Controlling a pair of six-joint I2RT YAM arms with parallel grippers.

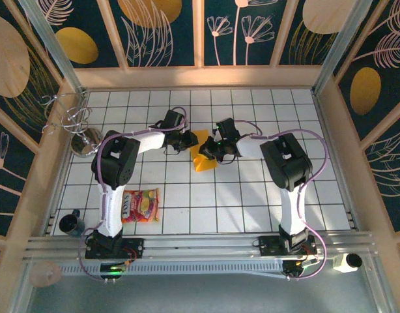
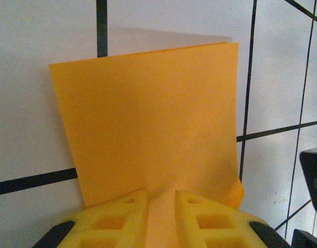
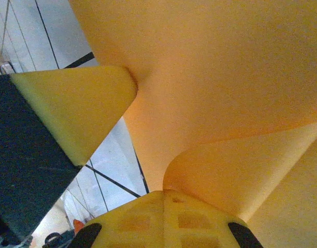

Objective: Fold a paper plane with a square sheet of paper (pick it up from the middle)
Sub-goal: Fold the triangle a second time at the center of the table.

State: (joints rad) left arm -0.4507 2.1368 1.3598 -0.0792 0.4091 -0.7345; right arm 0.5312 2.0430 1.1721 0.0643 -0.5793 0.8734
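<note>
Pinching the square sheet of paper [image 1: 201,162] in the right pincer — left pincer [image 2: 162,200] resting on it, fingers apart.

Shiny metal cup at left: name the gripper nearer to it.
Left. The left gripper is right of the shiny metal cup, its fingers apart on the orange-yellow paper sheet; the right gripper grips that sheet farther right.
</note>
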